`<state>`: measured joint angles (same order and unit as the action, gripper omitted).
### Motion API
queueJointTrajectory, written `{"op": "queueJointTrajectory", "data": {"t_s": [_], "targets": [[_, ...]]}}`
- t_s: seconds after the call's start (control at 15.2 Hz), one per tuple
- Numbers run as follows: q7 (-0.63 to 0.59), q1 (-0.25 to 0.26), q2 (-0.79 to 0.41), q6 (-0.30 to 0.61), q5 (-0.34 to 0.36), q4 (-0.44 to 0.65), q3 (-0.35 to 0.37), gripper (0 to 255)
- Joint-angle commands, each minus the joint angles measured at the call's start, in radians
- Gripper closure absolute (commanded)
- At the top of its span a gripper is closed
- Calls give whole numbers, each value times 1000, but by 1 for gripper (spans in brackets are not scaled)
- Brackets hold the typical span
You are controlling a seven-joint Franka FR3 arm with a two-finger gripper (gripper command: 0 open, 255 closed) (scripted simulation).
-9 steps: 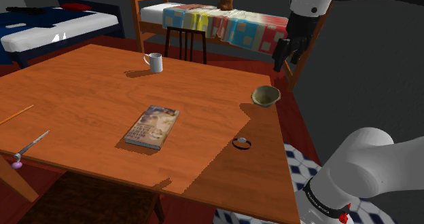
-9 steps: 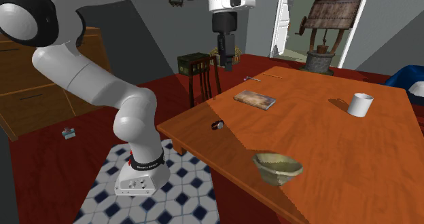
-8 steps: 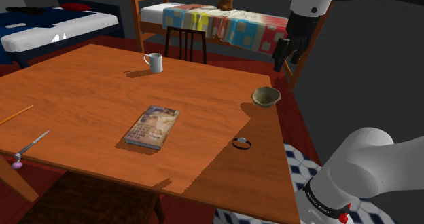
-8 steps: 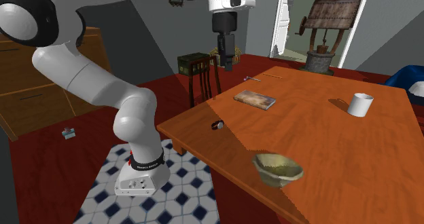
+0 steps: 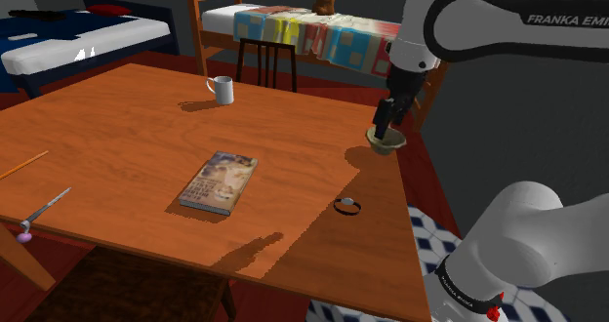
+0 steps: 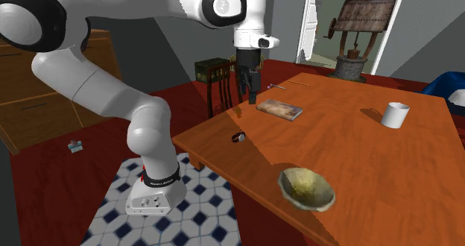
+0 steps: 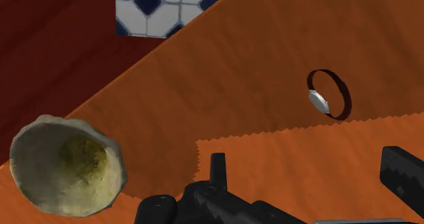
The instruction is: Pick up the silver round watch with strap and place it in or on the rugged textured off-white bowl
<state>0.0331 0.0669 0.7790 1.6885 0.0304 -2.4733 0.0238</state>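
Near the middle of the bench (image 5: 117, 144) in the shoulder view, the book (image 5: 219, 181) lies flat, with the white mug (image 5: 222, 90) at twelve o'clock from it. Neither matters to me.

At about four o'clock from the book lies the watch (image 5: 347, 206), in the shaded strip near the bench edge closest to my stand. In the wrist view the watch (image 7: 328, 96) is a dark strap closed into a loop, with the small silver case on one side.

I judge it very light, so a gentle pinch should carry it. The case looks smooth and could slip, and the thin strap may flex or roll under my pads. I would straddle the case and close across it where the strap joins, coming straight down so the loop is not nudged off the edge.

The bowl (image 5: 393, 140) sits at one o'clock from the watch, well apart from it and close to the same edge. It looks rough, rigid and wide-mouthed (image 7: 64, 165), an easy target.

My gripper (image 5: 383, 130) hangs above the bench, and the shoulder view has it crossing the bowl's rim. Its fingers (image 7: 217, 167) are spread wide with nothing between them.
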Motion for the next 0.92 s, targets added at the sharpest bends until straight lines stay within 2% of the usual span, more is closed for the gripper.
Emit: {"op": "queueJointTrajectory", "data": {"t_s": [0.0,0.73,0.86], "targets": [[40,21,-5,45,-11,-52,-11,0],[244,157,-140,354,-98,-303,-41,0],[249,162,-151,378,-101,-318,-41,0]]}}
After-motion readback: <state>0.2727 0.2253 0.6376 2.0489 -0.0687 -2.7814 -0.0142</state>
